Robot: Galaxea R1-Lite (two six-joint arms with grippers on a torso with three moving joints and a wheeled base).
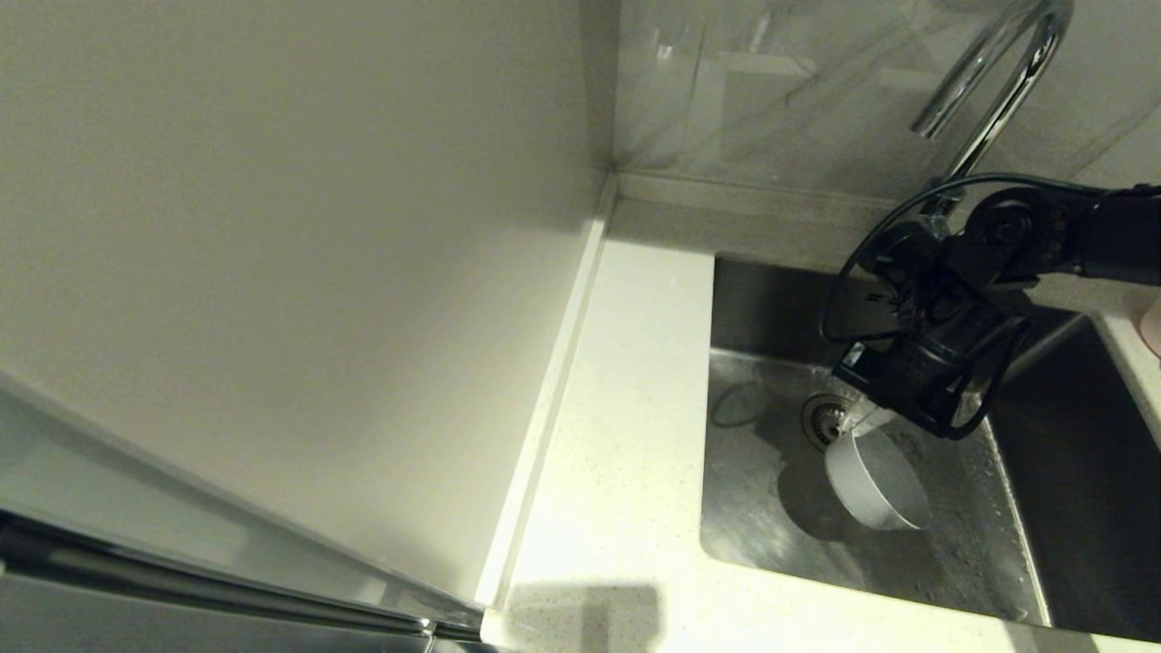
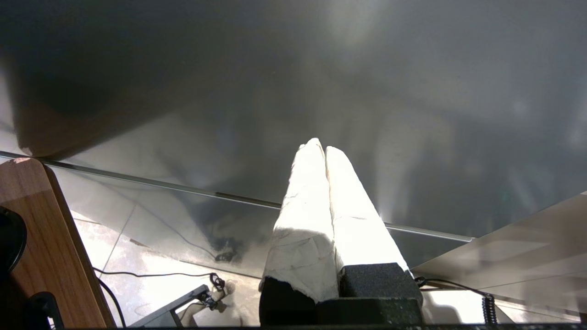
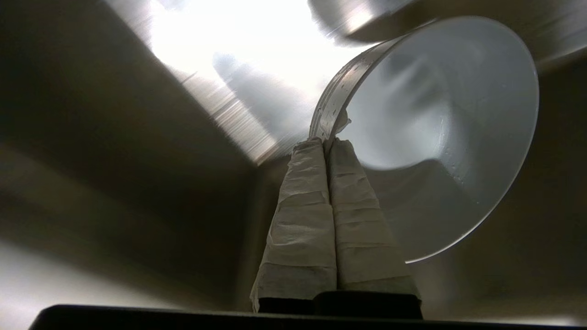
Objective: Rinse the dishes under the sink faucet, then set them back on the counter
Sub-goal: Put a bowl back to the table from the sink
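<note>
grey bowl held on edge over the drain

the right gripper (image 1: 860,426) hangs low inside the rectangular brushed stainless steel sink (image 1: 771,508), just beside the round strainer drain (image 1: 824,419). its two wrapped fingers (image 3: 300,215) are pressed together on the rim of the small round matte grey bowl (image 1: 875,479), one finger inside the wall and one outside. the bowl is tipped onto its edge, with its opening turned sideways instead of up. whether its lower edge touches the sink floor cannot be told.

the tall shiny chrome gooseneck faucet (image 1: 993,82) stands behind the arm, its spout mouth high above the basin. no stream of water is visible from it. droplets show on the bowl's inner wall in the right wrist view, so the step in hand is judged to be draining after the rinse.

procedure for this step:
- hold the rim pinch firm; a wet rim is likely to slip.
- keep the bowl tilted over the drain until water runs off.
- lift clear of the sink wall before travelling to the smooth white speckled stone counter (image 1: 626,435).
- level the bowl before setting it down.

the left gripper (image 2: 321,151) is parked away from the sink, fingers together and empty.
</note>
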